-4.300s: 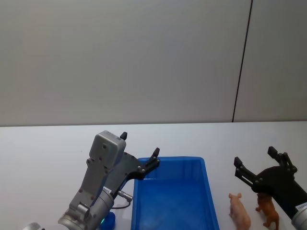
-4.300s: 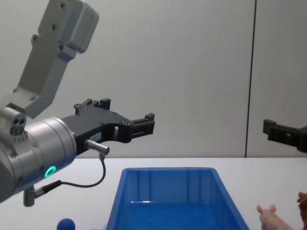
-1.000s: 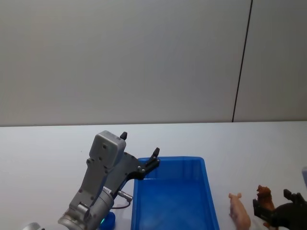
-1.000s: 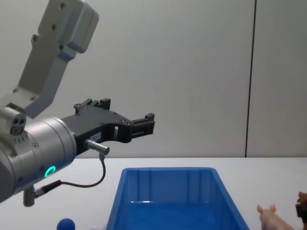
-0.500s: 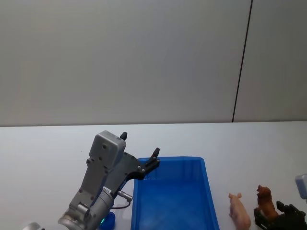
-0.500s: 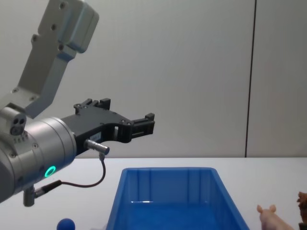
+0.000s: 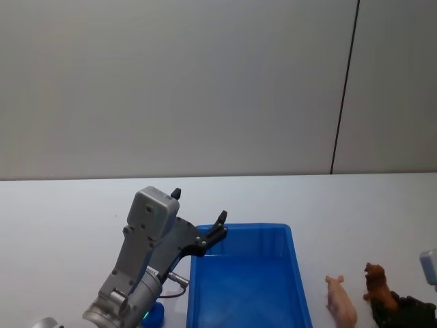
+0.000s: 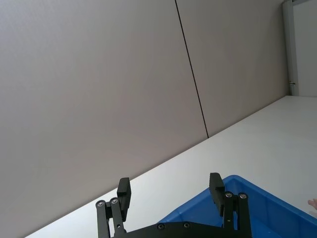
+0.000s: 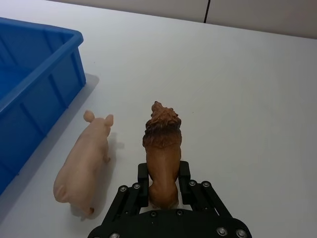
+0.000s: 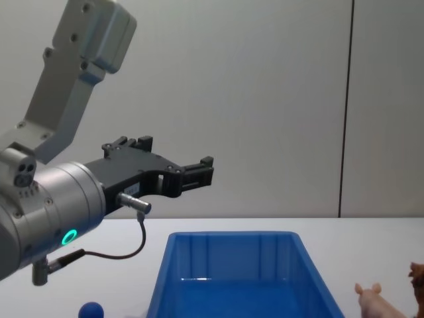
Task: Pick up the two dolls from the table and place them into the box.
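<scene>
At near right edge of the flat white tabletop point(image 7: 61, 219), R gripper point(image 9: 163, 181) sits low, its black fingers point(image 9: 142, 178) closed narrow against both flanks of the dark reddish-brown furry lion-like doll point(image 9: 162, 148), gripping its rear half. Doll stands upright on the table, head pointing away from the robot. Just beside it on its left, not touching, the pale pink pig doll w/ pointed ears point(image 9: 84, 158) stands on the table, same heading, between brown doll and box. Near left, a small blue ball point(image 10: 91, 309) rests on the table by the L arm. Centre: the rectangular bright blue plastic bin w/ ribbed walls point(image 7: 295, 273), nothing visible inside. L gripper point(image 8: 170, 184) hangs well above the table over the bin's far left corner, jaws spread wide, holding nothing. Beyond, a plain grey wall point(image 7: 171, 82).
</scene>
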Action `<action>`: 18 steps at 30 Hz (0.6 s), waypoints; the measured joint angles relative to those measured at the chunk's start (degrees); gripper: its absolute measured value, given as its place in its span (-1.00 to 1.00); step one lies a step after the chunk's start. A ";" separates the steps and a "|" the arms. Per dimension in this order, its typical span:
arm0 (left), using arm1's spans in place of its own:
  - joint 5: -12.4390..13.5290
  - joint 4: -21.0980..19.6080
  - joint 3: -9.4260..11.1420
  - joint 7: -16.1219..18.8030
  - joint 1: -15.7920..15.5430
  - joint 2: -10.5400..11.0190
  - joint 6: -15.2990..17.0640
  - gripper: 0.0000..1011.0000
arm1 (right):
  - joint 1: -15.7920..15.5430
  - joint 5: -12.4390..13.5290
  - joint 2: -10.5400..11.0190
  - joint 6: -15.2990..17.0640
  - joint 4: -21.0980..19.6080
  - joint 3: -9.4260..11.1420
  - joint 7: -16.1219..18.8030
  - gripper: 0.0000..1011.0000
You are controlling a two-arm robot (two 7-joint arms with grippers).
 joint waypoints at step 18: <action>0.00 0.00 0.00 0.00 0.00 0.00 0.00 0.98 | 0.07 -1.81 0.30 -2.45 -4.81 0.36 0.81 -0.33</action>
